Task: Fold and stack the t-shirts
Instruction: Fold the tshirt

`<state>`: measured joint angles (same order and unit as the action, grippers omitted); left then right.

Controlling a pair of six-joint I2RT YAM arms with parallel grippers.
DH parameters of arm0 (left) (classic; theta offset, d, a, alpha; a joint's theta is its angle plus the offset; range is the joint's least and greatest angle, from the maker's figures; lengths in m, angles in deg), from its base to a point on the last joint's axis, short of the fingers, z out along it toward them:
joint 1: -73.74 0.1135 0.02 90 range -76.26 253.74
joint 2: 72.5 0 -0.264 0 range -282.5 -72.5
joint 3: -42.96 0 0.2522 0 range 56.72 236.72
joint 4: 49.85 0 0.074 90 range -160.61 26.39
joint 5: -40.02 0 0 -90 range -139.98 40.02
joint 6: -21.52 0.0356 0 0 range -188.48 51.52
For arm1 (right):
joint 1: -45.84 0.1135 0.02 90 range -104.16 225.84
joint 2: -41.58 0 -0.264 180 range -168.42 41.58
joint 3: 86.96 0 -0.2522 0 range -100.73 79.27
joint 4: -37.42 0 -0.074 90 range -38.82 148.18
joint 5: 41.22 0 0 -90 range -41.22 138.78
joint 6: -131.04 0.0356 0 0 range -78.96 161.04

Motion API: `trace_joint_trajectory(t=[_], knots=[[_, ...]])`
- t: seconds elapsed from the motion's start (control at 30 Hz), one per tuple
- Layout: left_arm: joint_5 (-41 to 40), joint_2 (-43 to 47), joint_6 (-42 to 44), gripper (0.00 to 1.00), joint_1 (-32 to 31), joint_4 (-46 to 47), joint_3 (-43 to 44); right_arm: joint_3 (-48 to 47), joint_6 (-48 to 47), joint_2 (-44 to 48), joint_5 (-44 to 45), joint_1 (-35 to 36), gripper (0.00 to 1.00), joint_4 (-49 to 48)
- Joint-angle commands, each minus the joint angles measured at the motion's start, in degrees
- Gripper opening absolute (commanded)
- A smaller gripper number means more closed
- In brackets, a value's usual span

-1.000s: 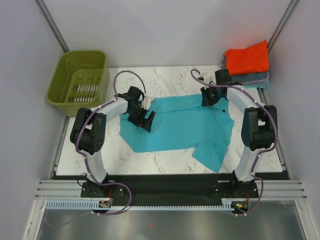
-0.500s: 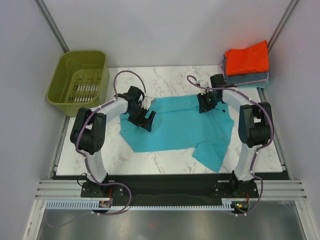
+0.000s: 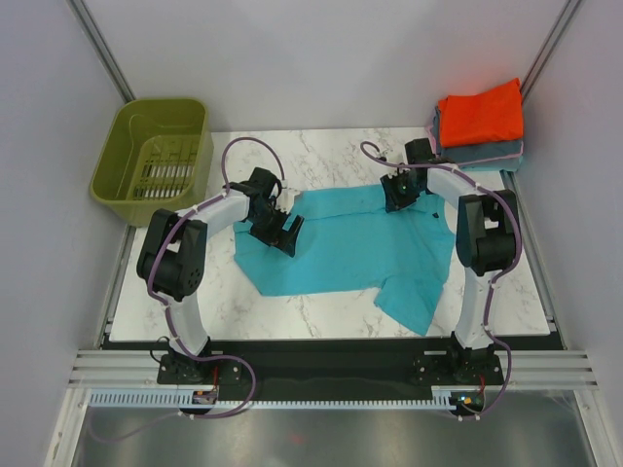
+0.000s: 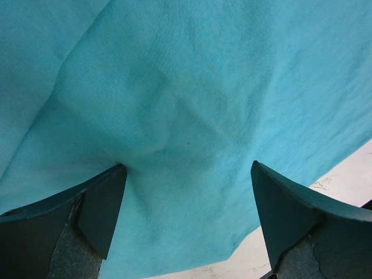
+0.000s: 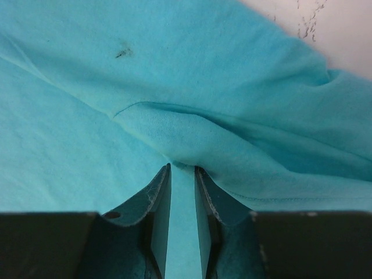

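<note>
One teal t-shirt (image 3: pixel 341 243) lies mid-frame, with two folded t-shirts (image 3: pixel 480 112) stacked upper right and one basket (image 3: pixel 161 101) upper left. Of two grippers, the left gripper (image 4: pixel 189 174) gapes wide. The right gripper (image 5: pixel 182 168) stands nearly closed at a fold; I cannot tell if it pinches.

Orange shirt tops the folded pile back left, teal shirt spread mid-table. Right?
No. The top view shows the pile topped by the orange shirt at the back right, not left; the basket sits back left. The teal shirt is spread mid-table, as you say.
</note>
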<state>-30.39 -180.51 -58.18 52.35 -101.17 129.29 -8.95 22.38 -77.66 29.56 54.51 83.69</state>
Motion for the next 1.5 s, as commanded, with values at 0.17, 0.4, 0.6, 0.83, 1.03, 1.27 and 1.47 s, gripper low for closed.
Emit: trace_joint_trajectory(t=[0.17,0.4,0.6,0.83,1.03,1.27,1.47], knots=[[0.7,-1.8,-1.3,0.96,-0.4,1.3,0.7,-1.1,-1.1,-0.6,1.6,-0.1,0.31,-0.9],[0.8,-1.7,-1.3,0.96,-0.4,1.0,0.6,-0.1,-0.9,-1.1,3.1,-0.1,0.31,-2.4],[0.3,-1.3,-1.3,0.96,-0.5,1.0,0.3,-1.2,-0.5,-2.5,3.3,-0.1,0.32,-2.4],[0.4,-1.2,-1.3,0.96,-0.4,1.1,0.3,-1.2,-0.8,-1.7,3.1,-0.1,0.08,-1.8],[0.4,-1.2,-1.3,0.96,-0.5,1.2,0.7,-0.8,-0.7,2.8,3.0,-0.1,0.05,1.1],[0.9,-0.9,-1.7,0.96,-0.7,1.5,1.0,0.9,1.3,9.0,0.1,0.2,0.06,6.4],[1.4,-0.3,-1.8,0.96,-0.9,1.8,0.6,6.0,2.9,12.5,-1.0,1.4,0.06,6.9]])
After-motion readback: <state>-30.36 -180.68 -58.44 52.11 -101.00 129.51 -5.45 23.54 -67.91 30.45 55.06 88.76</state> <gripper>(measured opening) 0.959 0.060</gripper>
